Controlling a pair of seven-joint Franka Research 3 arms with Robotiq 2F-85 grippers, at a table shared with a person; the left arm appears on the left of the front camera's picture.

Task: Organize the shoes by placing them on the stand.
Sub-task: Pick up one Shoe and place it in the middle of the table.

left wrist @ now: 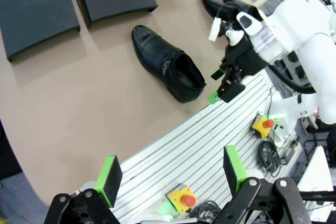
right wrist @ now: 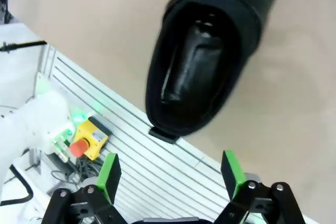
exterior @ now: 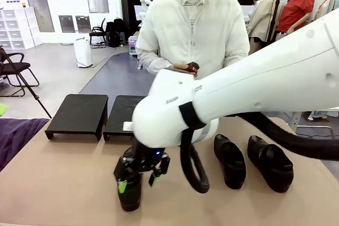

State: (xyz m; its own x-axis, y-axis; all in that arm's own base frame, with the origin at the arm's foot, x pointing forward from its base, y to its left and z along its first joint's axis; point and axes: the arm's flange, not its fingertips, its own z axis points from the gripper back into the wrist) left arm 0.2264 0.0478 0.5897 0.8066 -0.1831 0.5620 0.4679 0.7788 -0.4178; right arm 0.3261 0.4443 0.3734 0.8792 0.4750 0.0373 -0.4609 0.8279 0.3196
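One glossy black shoe (exterior: 130,191) lies near the table's front edge, toe pointing away. My right gripper (exterior: 139,181) hovers open just above its heel end. In the right wrist view the shoe (right wrist: 205,51) lies beyond my open right gripper (right wrist: 170,171), with nothing between the pads. Two more shoes (exterior: 230,160) (exterior: 270,163) lie side by side at the right. The stand (exterior: 79,114), two low black platforms, is at the back left with nothing on it. My left gripper (left wrist: 170,171) hangs open high over the front edge, looking down on the shoe (left wrist: 168,64) and the stand (left wrist: 37,11).
A person stands at the far side with hands (exterior: 183,68) held together at the chest around something small and dark. A purple cloth (exterior: 16,136) lies at the left edge. A black cable loop (exterior: 193,170) hangs from my right arm. Ribbed rails with stop buttons (left wrist: 181,199) run along the near edge.
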